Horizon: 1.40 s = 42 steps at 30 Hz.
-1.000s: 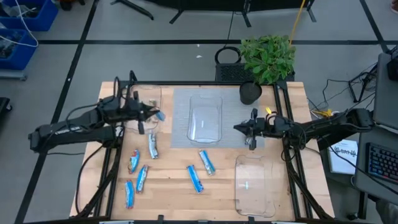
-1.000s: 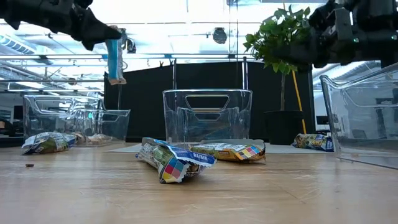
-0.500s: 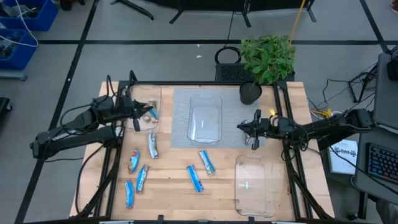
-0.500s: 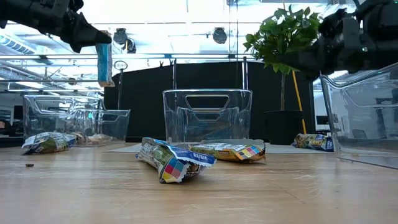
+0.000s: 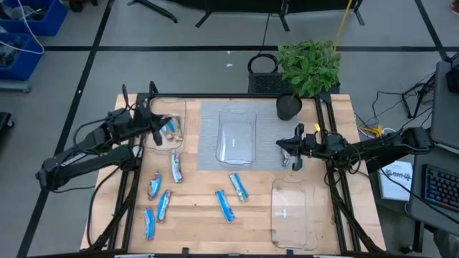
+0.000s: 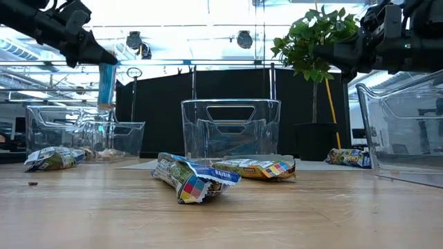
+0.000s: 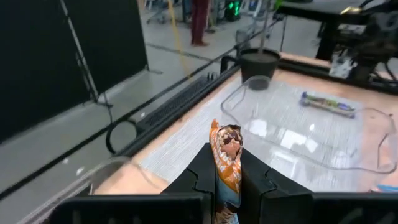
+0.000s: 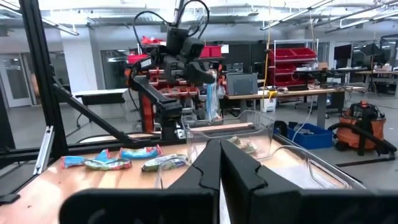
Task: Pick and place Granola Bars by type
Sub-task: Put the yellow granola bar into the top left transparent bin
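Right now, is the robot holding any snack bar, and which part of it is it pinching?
Yes. The left gripper pinches a blue granola bar by its upper end, so it hangs down. The right gripper is shut and empty.

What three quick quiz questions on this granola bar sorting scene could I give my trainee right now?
1. True or false: the left gripper holds a shiny blue wrapped granola bar above the clear plastic tray at the table's left rear.
2. The right gripper is: A) open, B) shut and empty, C) shut on a bar.
3. How many wrapped bars lie loose on the bare wooden table in front of the grey mat, as seen in the high view?

Key: 1 true; 2 B; 3 six.
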Each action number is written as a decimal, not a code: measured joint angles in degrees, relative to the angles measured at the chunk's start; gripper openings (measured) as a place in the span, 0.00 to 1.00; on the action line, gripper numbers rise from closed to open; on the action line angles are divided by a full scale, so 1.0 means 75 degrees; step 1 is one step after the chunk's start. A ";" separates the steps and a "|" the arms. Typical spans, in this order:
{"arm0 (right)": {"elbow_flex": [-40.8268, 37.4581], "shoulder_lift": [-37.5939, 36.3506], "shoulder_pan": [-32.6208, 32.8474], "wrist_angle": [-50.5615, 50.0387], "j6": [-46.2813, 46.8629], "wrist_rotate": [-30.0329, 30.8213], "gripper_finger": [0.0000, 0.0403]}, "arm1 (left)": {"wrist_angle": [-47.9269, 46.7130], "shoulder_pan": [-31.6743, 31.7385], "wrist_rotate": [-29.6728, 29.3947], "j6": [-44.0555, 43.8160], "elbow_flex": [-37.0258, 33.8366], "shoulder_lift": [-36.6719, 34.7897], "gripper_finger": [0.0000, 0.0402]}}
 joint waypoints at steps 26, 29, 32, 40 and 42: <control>-0.0013 0.0000 0.0003 -0.0110 0.0035 -0.0029 0.00 | -0.0800 0.2134 -0.0815 -0.2370 -0.0525 0.0705 0.07; -0.0013 0.0000 0.0003 -0.0113 0.0044 -0.0029 0.00 | -0.0829 0.2131 -0.0792 -0.2545 -0.0666 0.1109 0.07; -0.0013 0.0000 0.0003 -0.0113 0.0041 -0.0029 0.00 | -0.0806 0.2129 -0.0713 -0.2801 -0.0772 0.1417 0.07; -0.0016 0.0000 0.0003 -0.0123 0.0041 -0.0029 0.00 | -0.0821 0.2044 -0.0146 -0.3030 -0.0848 0.1747 0.07; -0.0016 0.0003 0.0003 -0.0165 0.0038 -0.0029 0.00 | -0.0823 0.1934 -0.0123 -0.3050 -0.0848 0.1747 0.07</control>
